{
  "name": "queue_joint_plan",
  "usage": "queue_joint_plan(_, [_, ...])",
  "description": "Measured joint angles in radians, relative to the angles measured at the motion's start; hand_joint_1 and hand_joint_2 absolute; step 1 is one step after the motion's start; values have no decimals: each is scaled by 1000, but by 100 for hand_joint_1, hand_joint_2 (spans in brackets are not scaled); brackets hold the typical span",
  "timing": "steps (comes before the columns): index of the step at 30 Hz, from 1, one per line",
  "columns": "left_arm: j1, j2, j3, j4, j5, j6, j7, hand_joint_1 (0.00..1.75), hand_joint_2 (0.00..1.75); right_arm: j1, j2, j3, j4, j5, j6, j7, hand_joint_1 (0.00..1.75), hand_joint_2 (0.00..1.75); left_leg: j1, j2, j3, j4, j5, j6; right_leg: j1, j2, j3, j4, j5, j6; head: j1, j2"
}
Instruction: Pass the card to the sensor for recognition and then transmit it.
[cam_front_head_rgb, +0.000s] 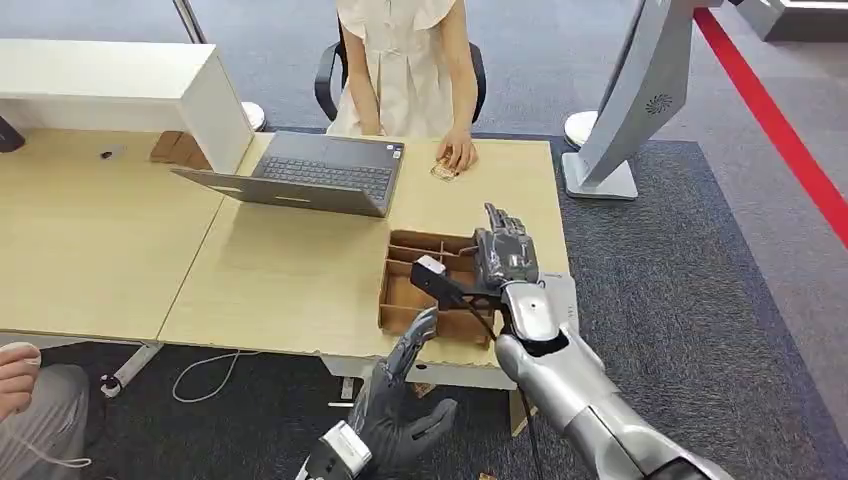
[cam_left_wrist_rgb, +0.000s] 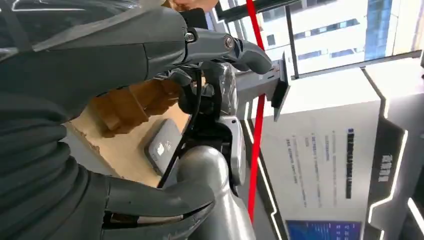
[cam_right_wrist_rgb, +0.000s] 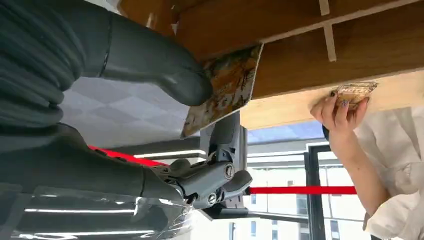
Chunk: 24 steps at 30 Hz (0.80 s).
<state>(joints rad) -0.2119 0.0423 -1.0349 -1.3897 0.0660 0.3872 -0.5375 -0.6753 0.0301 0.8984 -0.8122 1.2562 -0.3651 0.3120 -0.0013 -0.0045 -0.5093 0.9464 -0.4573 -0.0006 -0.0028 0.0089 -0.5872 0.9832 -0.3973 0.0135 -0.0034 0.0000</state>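
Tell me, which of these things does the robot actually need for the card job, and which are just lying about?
Part of the job:
- card, pinched by the right hand
- brown divided tray under that hand
- person's hand across the table, resting on another card

Just lying about:
- open laptop
- white shelf
- left hand, holding nothing

Right hand (cam_front_head_rgb: 506, 256) raised, pinching a card; left hand (cam_front_head_rgb: 392, 415) also raised, fingers spread.

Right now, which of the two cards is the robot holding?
The card pinched by the right hand over the wooden tray; the other card lies under a person's hand.
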Motion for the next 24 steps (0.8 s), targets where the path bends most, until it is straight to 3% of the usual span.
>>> queue_joint_plan(17, [-2,-9,6,26,-11,-32,-5,0,175,5,-18,-17,-11,14,11,29,175,175,0,0,0,0,0,0,0,0,0,0,0,0,0,0])
queue_joint_plan(24, [-3,-12,6,38,-11,-32,-7,0,175,7,-31,-42,-65,14,-71,57,175,175,0,0,0,0,0,0,0,0,0,0,0,0,0,0])
